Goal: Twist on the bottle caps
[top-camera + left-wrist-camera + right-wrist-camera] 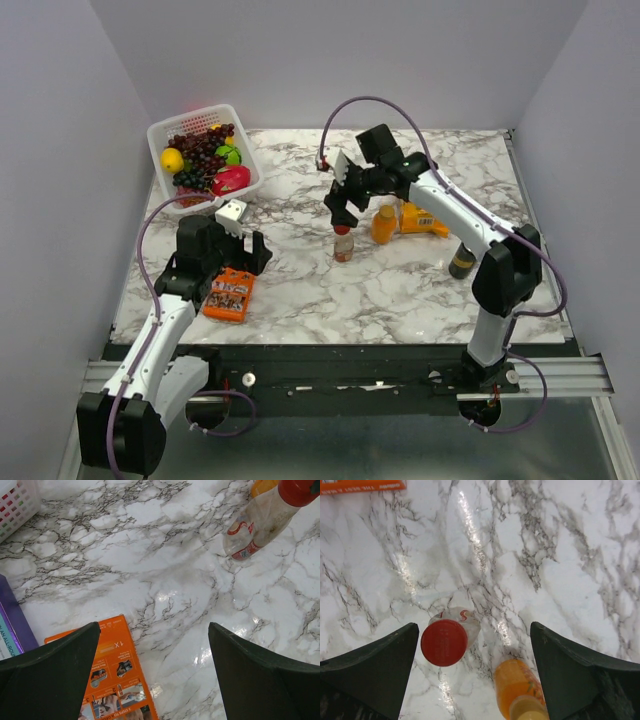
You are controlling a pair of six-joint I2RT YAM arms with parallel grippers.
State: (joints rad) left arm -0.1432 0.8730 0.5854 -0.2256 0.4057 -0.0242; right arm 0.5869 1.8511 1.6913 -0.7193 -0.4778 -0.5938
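- Marble surface [400,290] inside pale walls, with both arms bolted at its near edge.
- Far left corner: a white basket [160,135] holding grapes and other fruit.
- Left claw [154,630] is low over the surface at the left. Its jaws are wide apart with nothing between them.
- An orange packet [228,294] lies flat just below that claw, at the left finger in the left wrist view.
- Near the middle, the clear bottle [343,246] stands upright with the red cap [444,642] sitting on its neck. How tightly it is screwed on cannot be told.
- Right claw [474,630] hangs directly above that bottle with its jaws spread wide. The cap sits between the fingers, nearer the left one, and neither finger touches it.
- The orange bottle [384,225] stands just right of the clear one, a little farther back. The two are close but apart. It has a cap on.
- A yellow carton [425,220] lies on its side right beside that bottle.
- Farthest right, a black can [461,262] stands beside the right arm.
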